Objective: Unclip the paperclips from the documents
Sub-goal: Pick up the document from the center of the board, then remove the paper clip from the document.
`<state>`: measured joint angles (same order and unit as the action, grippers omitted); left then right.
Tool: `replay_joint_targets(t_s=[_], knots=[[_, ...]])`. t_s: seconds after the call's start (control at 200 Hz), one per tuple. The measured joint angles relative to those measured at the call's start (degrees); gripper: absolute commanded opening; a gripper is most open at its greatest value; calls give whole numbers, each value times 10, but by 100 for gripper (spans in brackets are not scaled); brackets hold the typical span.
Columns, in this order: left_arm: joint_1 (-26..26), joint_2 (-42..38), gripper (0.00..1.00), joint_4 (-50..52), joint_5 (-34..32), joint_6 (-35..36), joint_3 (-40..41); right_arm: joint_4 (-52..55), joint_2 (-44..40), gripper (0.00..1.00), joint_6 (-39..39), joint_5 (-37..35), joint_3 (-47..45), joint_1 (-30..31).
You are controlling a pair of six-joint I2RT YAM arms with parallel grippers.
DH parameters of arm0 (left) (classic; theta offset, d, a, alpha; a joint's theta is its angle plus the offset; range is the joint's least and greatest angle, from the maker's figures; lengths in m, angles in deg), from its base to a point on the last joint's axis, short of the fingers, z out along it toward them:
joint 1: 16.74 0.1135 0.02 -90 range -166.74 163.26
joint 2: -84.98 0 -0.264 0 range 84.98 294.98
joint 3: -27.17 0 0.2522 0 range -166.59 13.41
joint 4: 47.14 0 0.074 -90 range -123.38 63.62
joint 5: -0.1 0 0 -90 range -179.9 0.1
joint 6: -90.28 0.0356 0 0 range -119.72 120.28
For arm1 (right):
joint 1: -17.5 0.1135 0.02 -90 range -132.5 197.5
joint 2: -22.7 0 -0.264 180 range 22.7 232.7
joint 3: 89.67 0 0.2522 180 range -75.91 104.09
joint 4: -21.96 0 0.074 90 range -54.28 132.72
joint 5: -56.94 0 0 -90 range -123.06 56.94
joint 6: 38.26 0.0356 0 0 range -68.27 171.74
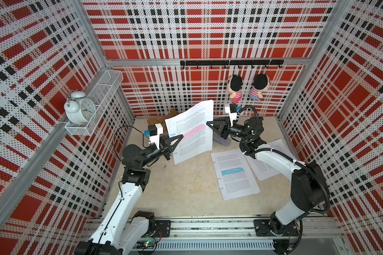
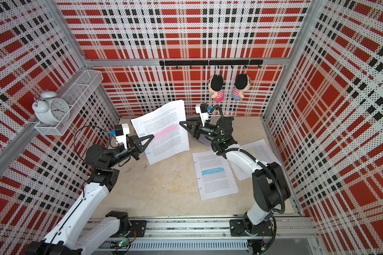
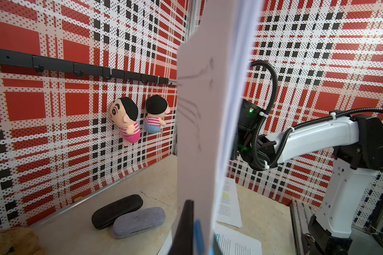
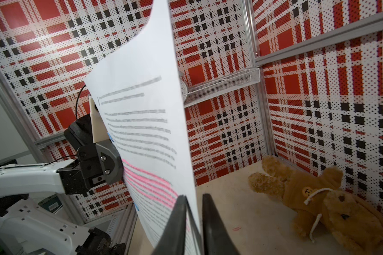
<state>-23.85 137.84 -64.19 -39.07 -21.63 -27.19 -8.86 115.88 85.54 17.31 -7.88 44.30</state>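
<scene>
The pink-highlighted document (image 1: 192, 132) is held upright above the table between both grippers. My left gripper (image 1: 181, 136) (image 3: 202, 205) is shut on its left edge, between two blue paperclips (image 1: 172, 134) (image 1: 175, 153); one of them (image 3: 198, 234) lies right beside the finger. My right gripper (image 1: 208, 123) (image 4: 195, 196) is closing on the opposite edge. The blue-highlighted document (image 1: 234, 174) lies flat with small clips (image 1: 219, 178) along its left edge. The yellow-highlighted document (image 2: 249, 152) lies partly under the right arm. One loose clip (image 1: 164, 166) and a pink one (image 4: 237, 228) lie on the table.
A black glasses case (image 3: 116, 209) and a grey one (image 3: 139, 220) lie behind the raised document. A brown teddy bear (image 4: 318, 198) lies in the back left corner. Two plush dolls (image 1: 236, 88) hang on the back wall. A white alarm clock (image 1: 81, 108) stands in a wire shelf.
</scene>
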Motion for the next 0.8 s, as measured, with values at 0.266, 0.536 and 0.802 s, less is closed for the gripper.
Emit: replay_joint_targets(t_s=[0.266, 0.536, 0.802], knots=[[0, 0, 10, -5, -1, -12, 5, 22, 0, 0, 0, -5, 3, 2], [15, 0, 24, -9, -6, -30, 9, 50, -12, 0, -12, -11, 3, 2], [33, 0, 11, -10, -14, -38, 9, 78, -43, 0, -38, -21, -3, 2]])
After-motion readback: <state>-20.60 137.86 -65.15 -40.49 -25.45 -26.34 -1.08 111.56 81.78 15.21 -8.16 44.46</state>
